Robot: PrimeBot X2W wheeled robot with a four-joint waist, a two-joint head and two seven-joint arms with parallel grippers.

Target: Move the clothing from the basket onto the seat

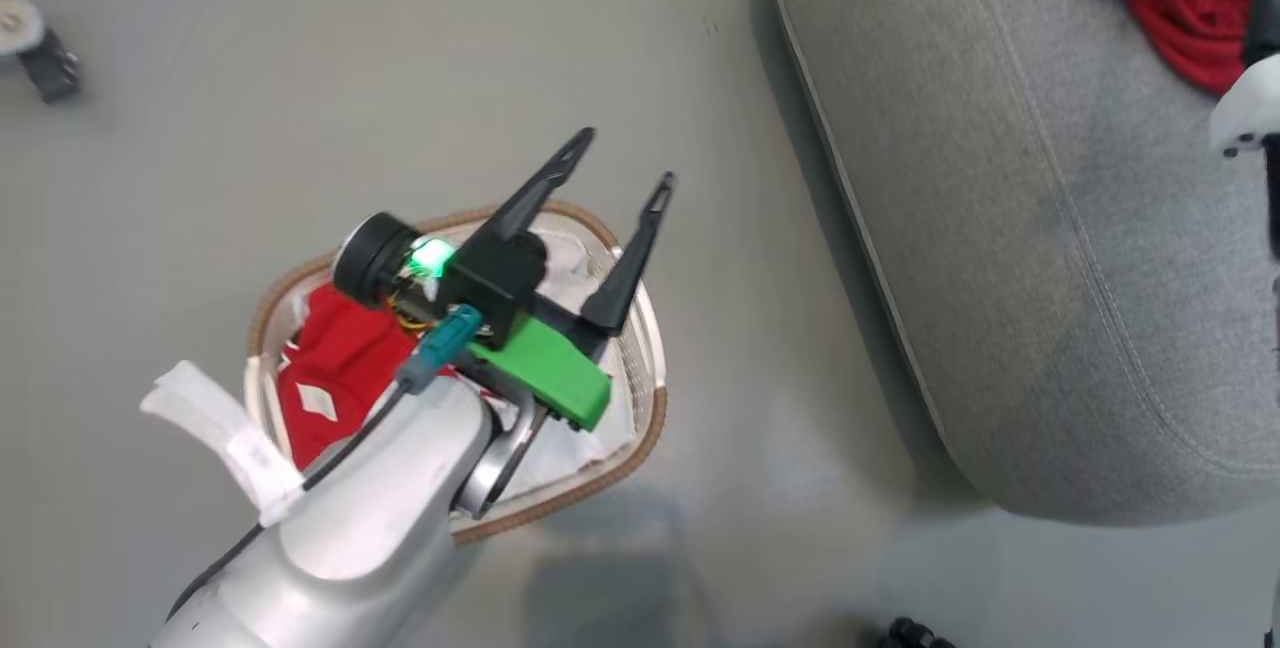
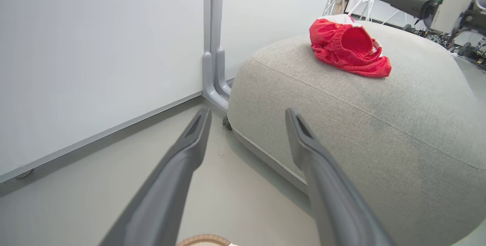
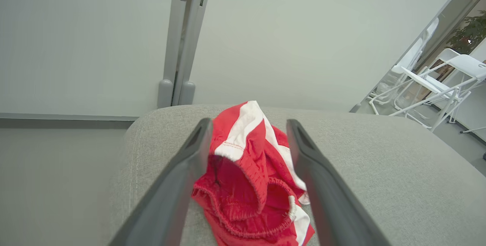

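Roughly halfway: one red garment on the seat, another in the basket

Largest in the room is the grey seat (image 1: 1000, 228). On its top lies a crumpled pair of red shorts (image 2: 347, 46) with white stripes, so that part looks done. On the floor (image 1: 200, 178) near the seat sits the basket (image 1: 655, 408), where a red jersey (image 1: 340, 368) waits on a white lining (image 1: 575, 248), not yet moved. The left pincer (image 1: 625, 158) hovers over the basket, fingers apart and empty. The right pincer (image 3: 247, 122) hangs above the shorts, fingers spread, gripping nothing. Nothing seems to block the way across; white folding chairs (image 3: 448, 75) stand well off.
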